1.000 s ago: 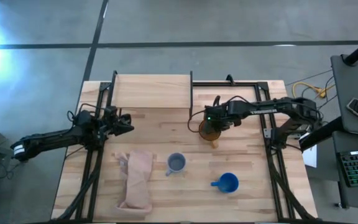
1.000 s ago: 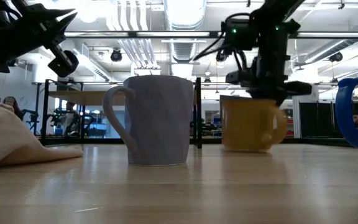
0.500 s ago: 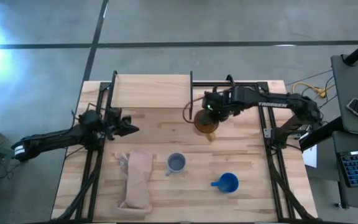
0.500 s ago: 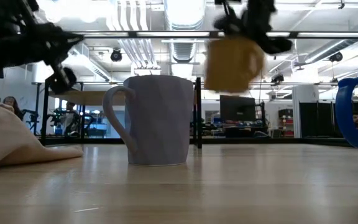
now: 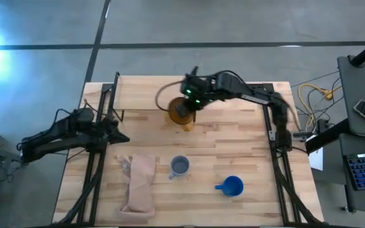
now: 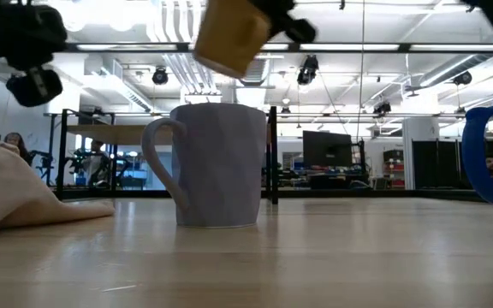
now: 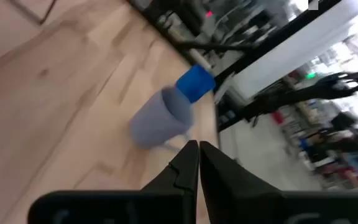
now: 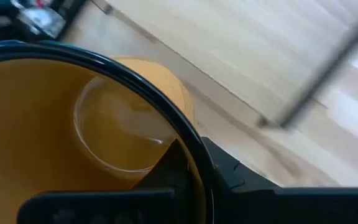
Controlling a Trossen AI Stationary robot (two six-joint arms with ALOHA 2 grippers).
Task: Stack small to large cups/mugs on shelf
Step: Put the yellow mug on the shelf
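My right gripper point(image 5: 192, 101) is shut on the yellow-orange mug point(image 5: 180, 113) and holds it in the air by the near right corner of the light-wood shelf point(image 5: 151, 92). The low view shows the mug high up and tilted point(image 6: 229, 34). The pale grey-blue mug point(image 5: 180, 166) and the bright blue mug point(image 5: 231, 186) stand upright on their bases on the tabletop. My left gripper point(image 5: 116, 134) is shut and empty at the table's left, above the tabletop. Its wrist view shows the grey-blue mug point(image 7: 160, 118) and the blue mug point(image 7: 196, 83) ahead. My right gripper holds the yellow-orange mug by its rim point(image 8: 182, 140), with one finger inside the mug point(image 8: 166, 171) and one outside point(image 8: 229, 171). The fingers come from above, slanting from the table's right. The mug hangs below them, lifted clear and tilted.
A tan cloth point(image 5: 139, 183) lies crumpled at the near left, beside the grey-blue mug. Black metal posts point(image 5: 195, 85) stand at the shelf's ends, and black frame rails point(image 5: 277, 158) run along the table's left and right sides.
My right gripper has lifted the yellow-orange mug off the tabletop and carried it up and toward the table's far left, toward the shelf; the mug has tipped. My left gripper has drawn back toward the table's left and near edges.
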